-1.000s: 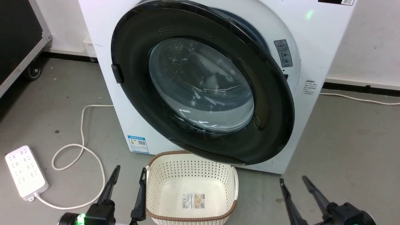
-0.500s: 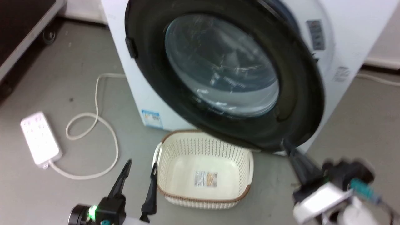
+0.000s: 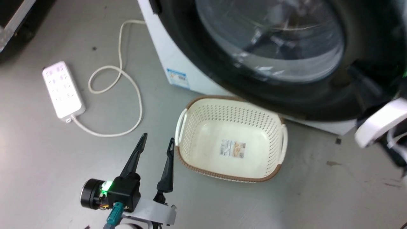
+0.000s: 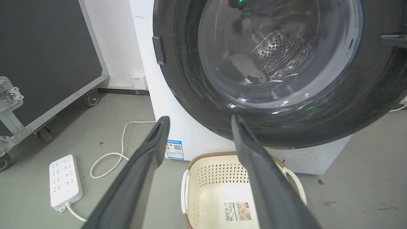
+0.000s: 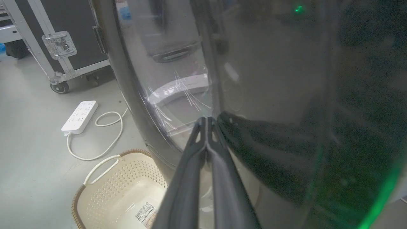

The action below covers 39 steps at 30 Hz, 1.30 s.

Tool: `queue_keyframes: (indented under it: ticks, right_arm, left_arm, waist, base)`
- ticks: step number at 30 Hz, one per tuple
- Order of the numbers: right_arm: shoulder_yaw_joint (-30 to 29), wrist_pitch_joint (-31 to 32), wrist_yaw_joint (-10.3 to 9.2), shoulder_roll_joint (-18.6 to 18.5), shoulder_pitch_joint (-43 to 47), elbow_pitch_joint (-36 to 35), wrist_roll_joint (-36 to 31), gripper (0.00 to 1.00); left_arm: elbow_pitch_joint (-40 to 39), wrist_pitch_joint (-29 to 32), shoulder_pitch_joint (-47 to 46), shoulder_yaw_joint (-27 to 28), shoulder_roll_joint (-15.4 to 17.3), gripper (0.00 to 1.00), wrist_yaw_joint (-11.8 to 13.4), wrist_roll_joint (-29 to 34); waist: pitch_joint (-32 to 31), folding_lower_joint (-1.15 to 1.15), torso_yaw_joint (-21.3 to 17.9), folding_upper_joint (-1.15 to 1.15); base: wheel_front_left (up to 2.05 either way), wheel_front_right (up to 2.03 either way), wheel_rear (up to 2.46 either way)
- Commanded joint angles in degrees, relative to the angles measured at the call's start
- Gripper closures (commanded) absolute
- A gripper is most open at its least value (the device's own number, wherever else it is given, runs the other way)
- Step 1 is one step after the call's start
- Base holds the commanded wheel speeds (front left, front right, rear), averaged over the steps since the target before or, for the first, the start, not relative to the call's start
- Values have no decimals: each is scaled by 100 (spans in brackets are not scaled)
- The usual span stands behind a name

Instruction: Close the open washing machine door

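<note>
The washing machine door (image 3: 318, 98), a wide glossy black rim around a domed glass window, fills the top of the head view in front of the white washing machine (image 3: 168, 60). My right gripper (image 5: 206, 120) is shut with nothing in it, its tips resting against the door (image 5: 279, 95) where glass meets rim; it also shows as a dark gripper (image 3: 362, 74) on the door's right side. My left gripper (image 3: 158, 140) hangs open and low over the floor, apart from the door (image 4: 178, 63). How far the door stands ajar is unclear.
A cream perforated basket (image 3: 235, 114) sits on the floor under the door's lower edge, right of my left gripper. A white power strip (image 3: 62, 89) and its looped cable (image 3: 127, 79) lie to the left. A black wheeled case (image 4: 47, 57) stands at far left.
The head camera has tilted down and closer. My right gripper moved level from the lower right to the door's right rim and went from open to shut. The left gripper stays open.
</note>
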Motion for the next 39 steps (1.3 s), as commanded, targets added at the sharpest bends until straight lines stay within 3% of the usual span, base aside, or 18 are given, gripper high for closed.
queue_keyframes:
  ticks: [1,11,19,20,21,22,29,39]
  right_arm:
    - [-89,63,-12,-136,-272,220,99,100]
    - [-756,193,-12,-96,-1540,1697,400,100]
    - [-733,-202,-12,16,-1570,2167,305,100]
    - [-682,-290,-12,62,-1471,2187,290,95]
    - [-626,-404,-12,100,-1361,2197,257,61]
    - [-579,-532,-12,141,-1238,2203,214,0]
    - [-506,-1040,-12,559,-177,1864,40,0]
    - [-992,-1122,-12,1046,1546,-74,-641,0]
  left_arm:
    - [-19,-30,-122,-17,-40,0,15,23]
    - [-18,-30,-321,-34,-98,0,9,33]
    - [75,-30,-270,-27,-109,0,23,43]
    - [87,-30,-241,-22,-110,0,15,48]
    - [100,-30,-210,-6,-110,0,7,48]
    - [115,-30,-174,18,-110,0,-3,47]
    - [295,-30,133,211,-64,0,-79,35]
    - [332,-30,570,446,-35,0,-101,15]
  waist:
    - [137,-2,113,0]
    - [372,-2,168,0]
    - [54,-2,76,0]
    - [-39,-2,47,0]
    - [-147,-2,14,0]
    - [-260,-2,-26,0]
    - [-1100,-2,-369,0]
    - [-1697,-2,-973,0]
  base:
    - [0,0,0]
    - [0,0,0]
    - [0,0,0]
    - [0,0,0]
    - [0,0,0]
    - [0,0,0]
    - [0,0,0]
    - [0,0,0]
